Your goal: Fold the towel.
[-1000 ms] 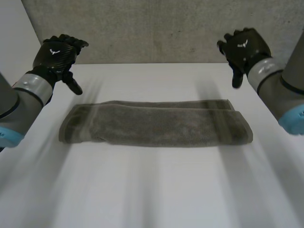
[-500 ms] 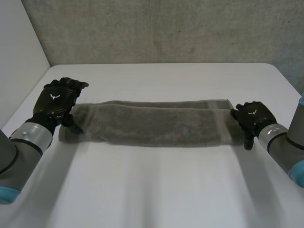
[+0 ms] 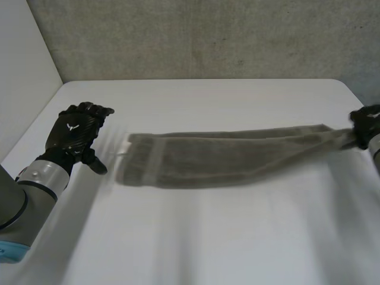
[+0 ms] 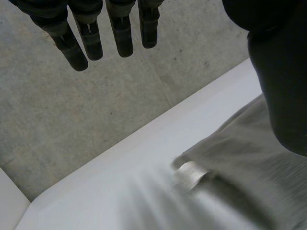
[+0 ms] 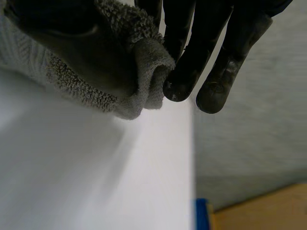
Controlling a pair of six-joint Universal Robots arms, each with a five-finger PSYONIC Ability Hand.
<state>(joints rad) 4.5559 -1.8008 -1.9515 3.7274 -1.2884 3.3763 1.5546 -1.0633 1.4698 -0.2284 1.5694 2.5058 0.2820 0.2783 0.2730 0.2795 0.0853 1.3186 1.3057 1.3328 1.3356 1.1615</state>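
A grey-brown towel (image 3: 225, 157), folded into a long strip, lies stretched across the white table (image 3: 196, 237). My right hand (image 3: 369, 122) is at the table's right edge, shut on the towel's right end. In the right wrist view its fingers (image 5: 192, 48) pinch a bunch of towel (image 5: 72, 62) against the palm. My left hand (image 3: 74, 130) hovers open left of the towel's left end, apart from it. In the left wrist view its straight fingers (image 4: 122, 33) hang over the table, with the towel (image 4: 249, 158) and its white label (image 4: 192, 173) under the palm.
A grey concrete wall (image 3: 208, 35) backs the table. The table's right edge (image 5: 192, 158) runs just beyond my right hand, with floor below it. A white side wall (image 3: 24, 71) stands at the left.
My right hand has closed on the towel's right end and pulled it rightward. The whole strip has slid right, away from my left hand, which has stayed open and hardly moved.
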